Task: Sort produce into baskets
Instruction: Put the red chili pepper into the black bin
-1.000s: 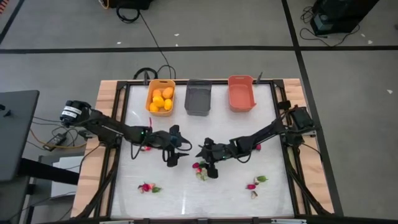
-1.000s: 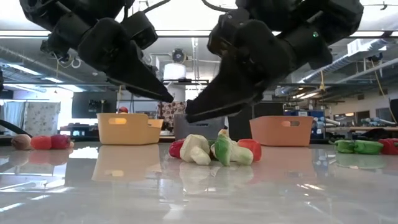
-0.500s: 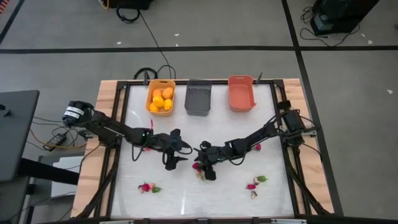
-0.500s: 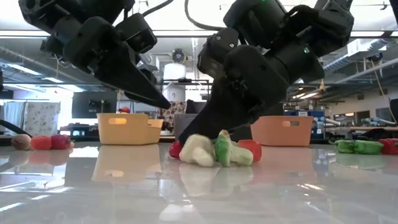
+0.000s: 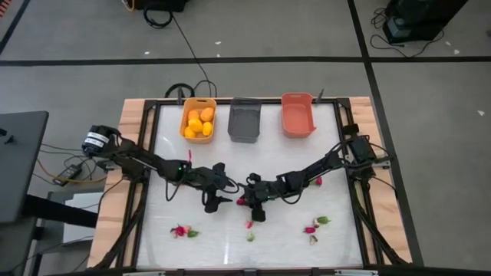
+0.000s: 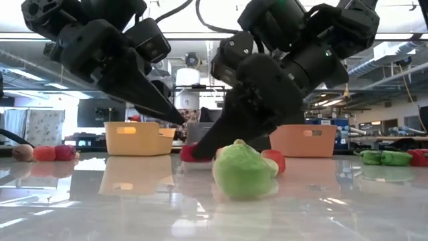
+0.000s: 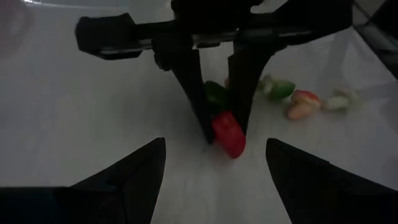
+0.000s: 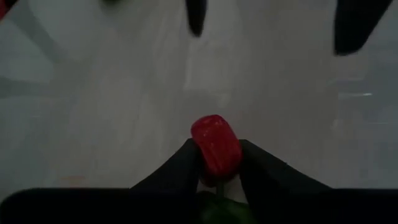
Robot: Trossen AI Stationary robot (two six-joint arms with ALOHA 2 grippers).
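From above, only the yellow-orange basket [image 5: 198,120] is holding fruit, while the grey basket [image 5: 245,119] and coral basket [image 5: 298,115] are sitting seemingly empty and scattered produce [image 5: 314,224] is waiting on the tabletop [image 5: 291,161]. In the right wrist view, the right gripper [image 8: 219,163] is clamping its jaws on a red radish [image 8: 216,145] mid-tabletop. In the left wrist view, the left gripper [image 7: 214,163] is hovering opposite, jaws apart.

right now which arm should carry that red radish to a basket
The right arm. Its gripper is already shut on the red radish at the table's middle, jaws pressed against both sides. The left gripper hangs open just opposite, holding nothing. Which basket suits it, I can't tell.
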